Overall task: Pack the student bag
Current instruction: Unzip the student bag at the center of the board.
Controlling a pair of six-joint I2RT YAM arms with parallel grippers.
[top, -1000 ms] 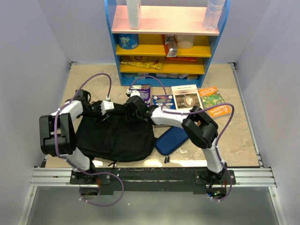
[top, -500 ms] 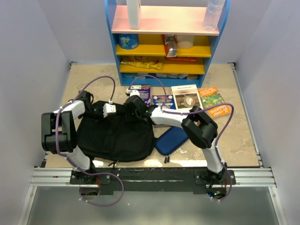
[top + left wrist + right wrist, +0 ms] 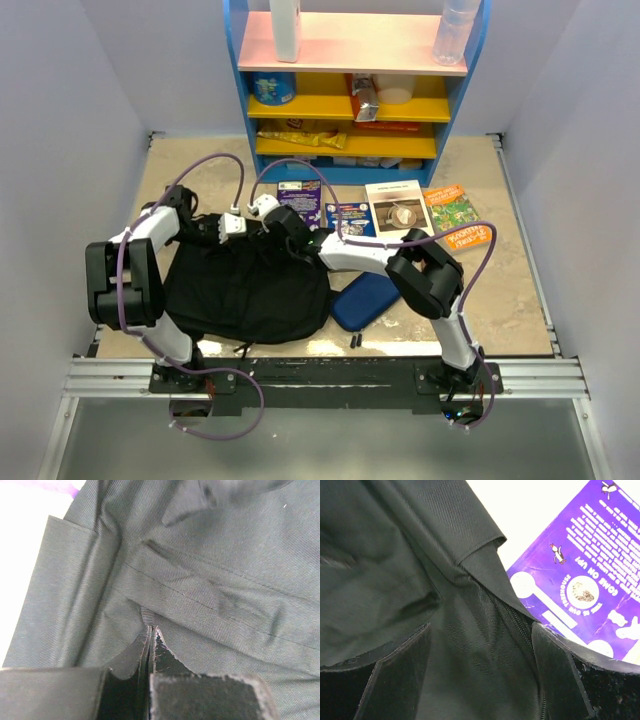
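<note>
Over the last second the right fingers [image 3: 268, 209] have travelled mainly toward the left fingers [image 3: 228, 226]. They do not seem to have drawn the upper edge of the student bag [image 3: 245, 290] along with them, and the left fingers have barely shifted. As things stand, the left fingers are pressed together on a fold of black fabric at the bag's top, with a strip of webbing showing just past their tips. The right fingers stand well apart, with bag cloth and a line of zipper [image 3: 520, 625] lying between them, pinching nothing. The bag lies flat on the tabletop [image 3: 500, 290]. Its long axis runs from both sets of fingers back toward the bases, so its mouth sits at the fingers and its bulk behind them. Just beyond the right fingers, on their outer side, lies the purple book [image 3: 300, 193], and the other books [image 3: 398, 208] lie further out the same way. By that layout the right arm looks the nearer one for fetching a book, with the left fingers best placed to hold the mouth.
</note>
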